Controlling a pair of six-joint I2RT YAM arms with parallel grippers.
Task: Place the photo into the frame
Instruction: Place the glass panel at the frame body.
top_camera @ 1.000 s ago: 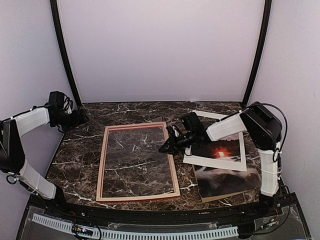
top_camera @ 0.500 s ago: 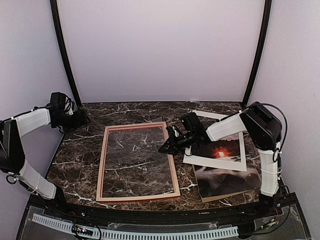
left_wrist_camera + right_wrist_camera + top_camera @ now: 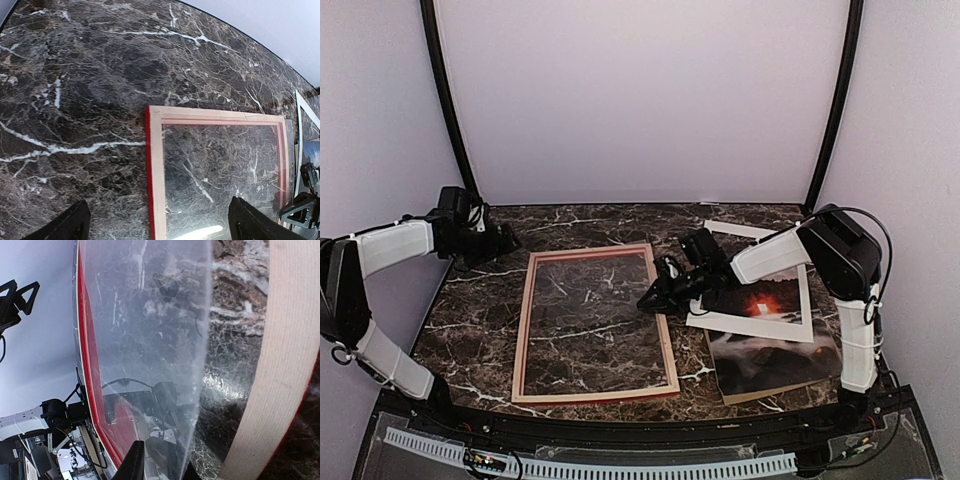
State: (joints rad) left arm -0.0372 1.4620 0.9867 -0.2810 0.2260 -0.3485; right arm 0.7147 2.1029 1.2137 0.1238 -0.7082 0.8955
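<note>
One frame lies back-up, ready for the photo. Your left gripper spreads wide, empty; you cannot tell if your right gripper pinches the clear sheet.

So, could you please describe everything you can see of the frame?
The frame is a large rectangle with thin rails, pale wood on top and red along the edges, around a clear pane. It lies flat on the marble table, left of centre. The right fingers are at its right rail; contact unclear.

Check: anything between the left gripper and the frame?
Only bare marble tabletop separates the left gripper from the frame; top view shows it.
</note>
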